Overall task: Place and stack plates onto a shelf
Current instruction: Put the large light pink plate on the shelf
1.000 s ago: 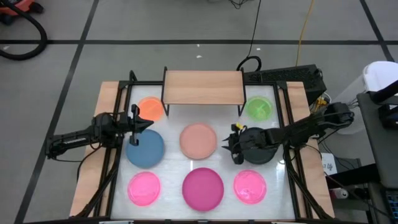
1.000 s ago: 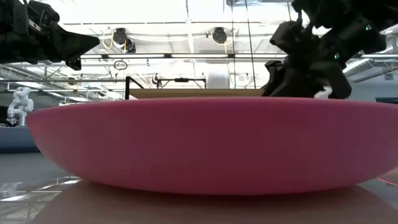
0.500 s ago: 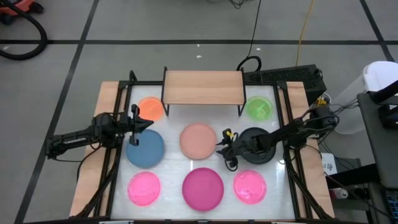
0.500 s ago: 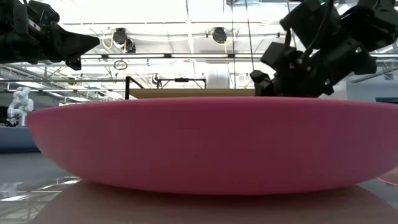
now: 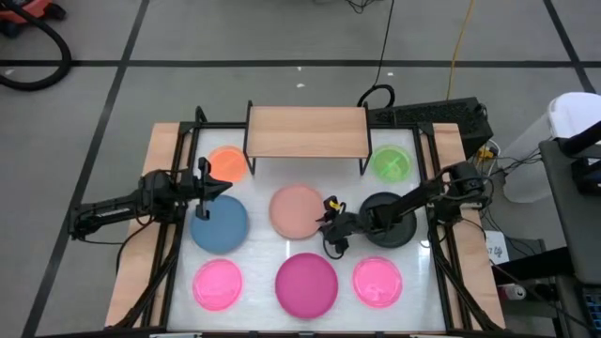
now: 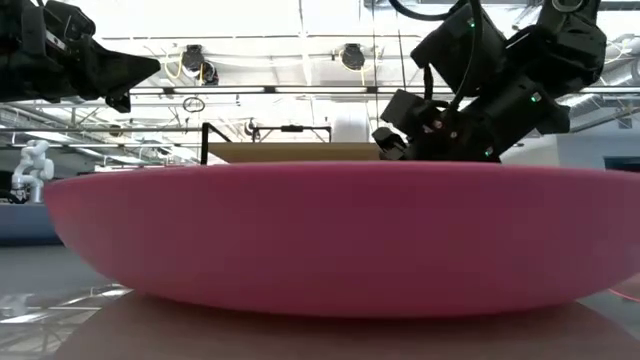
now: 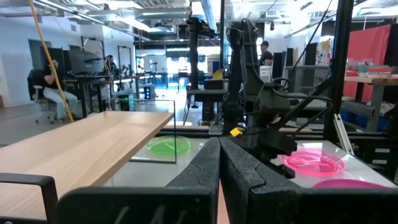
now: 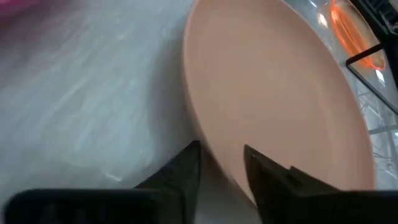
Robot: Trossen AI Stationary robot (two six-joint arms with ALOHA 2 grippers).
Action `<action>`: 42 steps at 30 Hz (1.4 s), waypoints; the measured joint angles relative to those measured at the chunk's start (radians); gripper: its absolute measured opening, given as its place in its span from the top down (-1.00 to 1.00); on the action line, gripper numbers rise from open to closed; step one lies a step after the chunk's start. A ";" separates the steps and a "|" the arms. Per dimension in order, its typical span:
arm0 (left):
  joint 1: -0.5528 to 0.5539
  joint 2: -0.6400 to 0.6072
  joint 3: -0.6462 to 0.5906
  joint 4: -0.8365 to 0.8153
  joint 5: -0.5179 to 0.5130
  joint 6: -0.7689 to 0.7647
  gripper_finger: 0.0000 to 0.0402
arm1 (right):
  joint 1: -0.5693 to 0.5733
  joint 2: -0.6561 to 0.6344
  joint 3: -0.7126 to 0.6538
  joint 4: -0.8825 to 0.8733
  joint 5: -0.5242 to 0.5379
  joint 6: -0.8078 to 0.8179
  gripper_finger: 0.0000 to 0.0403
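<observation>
The salmon plate (image 5: 298,211) lies flat at the table's middle, in front of the light-wood shelf (image 5: 306,131). My right gripper (image 5: 331,226) is open at this plate's right rim. In the right wrist view (image 8: 221,165) one finger stands outside the rim and one over the salmon plate's (image 8: 280,93) inside. The black plate (image 5: 388,222) lies under my right arm. My left gripper (image 5: 212,186) is shut and empty, raised over the far edge of the blue plate (image 5: 220,225); it also shows in the left wrist view (image 7: 219,163). My right gripper comes at the salmon plate's right rim (image 8: 208,140) slanting down from the table's right, its fingers astride the rim. I cannot tell whether either finger touches the plate, which lies flat on the table.
The orange plate (image 5: 228,163) and the green plate (image 5: 391,162) lie beside the shelf's legs. The magenta plate (image 5: 306,284) lies at the near edge between two hot-pink plates (image 5: 218,284) (image 5: 377,281), and it fills the low view (image 6: 320,240). People sit in the room beyond.
My right gripper has gone toward the table's left, from the gap between the black and salmon plates to the salmon plate's right rim, and has come lower. The plates have stayed where they were.
</observation>
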 joint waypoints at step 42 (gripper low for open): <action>0.000 0.000 0.000 0.000 0.000 0.000 0.95 | -0.518 -0.272 0.460 -0.728 -0.001 0.102 1.00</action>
